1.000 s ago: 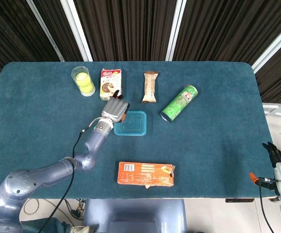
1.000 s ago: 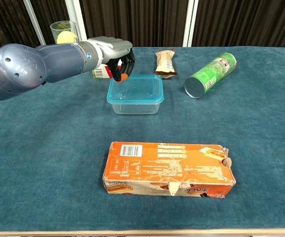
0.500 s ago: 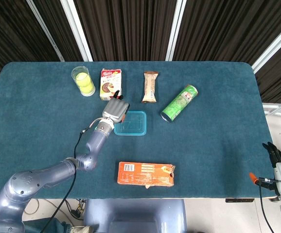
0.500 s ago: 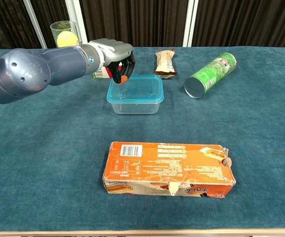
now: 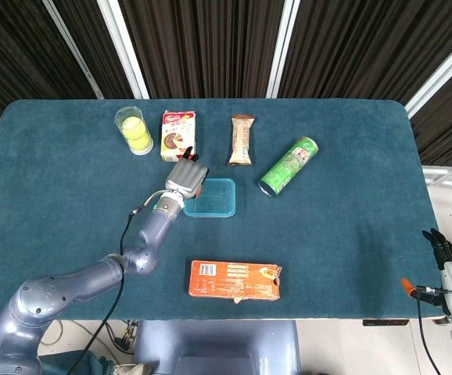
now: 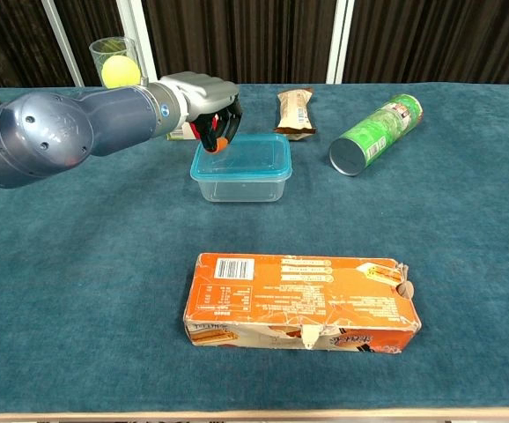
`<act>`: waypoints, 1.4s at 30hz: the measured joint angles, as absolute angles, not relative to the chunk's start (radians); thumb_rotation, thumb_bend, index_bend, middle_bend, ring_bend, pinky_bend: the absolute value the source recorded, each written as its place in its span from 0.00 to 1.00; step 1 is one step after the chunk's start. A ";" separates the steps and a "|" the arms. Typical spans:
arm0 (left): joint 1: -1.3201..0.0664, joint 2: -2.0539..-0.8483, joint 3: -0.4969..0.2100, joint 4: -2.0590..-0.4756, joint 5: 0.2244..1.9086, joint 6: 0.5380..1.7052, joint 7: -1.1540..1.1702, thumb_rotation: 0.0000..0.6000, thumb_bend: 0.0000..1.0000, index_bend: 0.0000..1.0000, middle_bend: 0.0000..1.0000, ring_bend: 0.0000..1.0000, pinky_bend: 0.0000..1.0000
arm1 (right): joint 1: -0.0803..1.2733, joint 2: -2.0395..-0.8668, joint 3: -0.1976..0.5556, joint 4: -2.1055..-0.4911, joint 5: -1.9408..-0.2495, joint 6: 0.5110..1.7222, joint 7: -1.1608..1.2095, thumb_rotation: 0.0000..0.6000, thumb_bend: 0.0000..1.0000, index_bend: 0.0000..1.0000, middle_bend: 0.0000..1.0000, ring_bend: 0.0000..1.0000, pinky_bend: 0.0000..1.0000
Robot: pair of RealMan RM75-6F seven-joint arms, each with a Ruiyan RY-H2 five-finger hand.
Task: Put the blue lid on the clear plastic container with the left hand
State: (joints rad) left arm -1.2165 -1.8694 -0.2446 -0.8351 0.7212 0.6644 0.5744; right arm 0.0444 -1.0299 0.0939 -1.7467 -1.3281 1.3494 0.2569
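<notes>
At the far left, a clear glass tumbler stands upright and holds a yellow-green ball-like item. Just beside it lies a small printed snack carton. The left hand is positioned at the rear-left corner of the clear plastic container, fingers curled downward onto the edge of the blue lid; whether the fingers pinch the rim or only press on it cannot be determined. The lid already lies on the container, apparently level. Judged by appearance, the lid is thin, light, slightly flexible plastic with a smooth, slippery surface; handle it by the rim or corner and press along the edges to seat it. The container appears empty. Further right lie a wrapped snack bar and a green cylindrical chip can on its side. An orange cardboard box lies at the near edge. The right hand rests off the table, fingers extended and holding nothing.
</notes>
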 measured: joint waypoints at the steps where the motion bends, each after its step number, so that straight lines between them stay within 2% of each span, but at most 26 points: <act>1: -1.216 -1.870 -0.246 -0.835 0.721 0.664 0.574 1.00 0.50 0.69 0.59 0.17 0.02 | 0.044 -1.030 0.094 -1.747 -1.328 1.349 0.257 1.00 0.29 0.10 0.00 0.00 0.00; 14: -1.213 -1.873 -0.252 -0.835 0.733 0.660 0.571 1.00 0.50 0.69 0.59 0.17 0.02 | 0.044 -1.030 0.095 -1.747 -1.328 1.351 0.257 1.00 0.29 0.10 0.00 0.00 0.00; 28: -1.217 -1.788 -0.287 -0.991 0.762 0.741 0.588 1.00 0.50 0.70 0.59 0.17 0.02 | 0.043 -1.032 0.095 -1.747 -1.328 1.353 0.255 1.00 0.29 0.10 0.00 0.00 0.00; 42: -1.305 -1.865 -0.323 -0.865 0.802 0.662 0.528 1.00 0.51 0.70 0.59 0.17 0.02 | 0.041 -1.031 0.098 -1.750 -1.322 1.353 0.261 1.00 0.29 0.10 0.00 0.00 0.00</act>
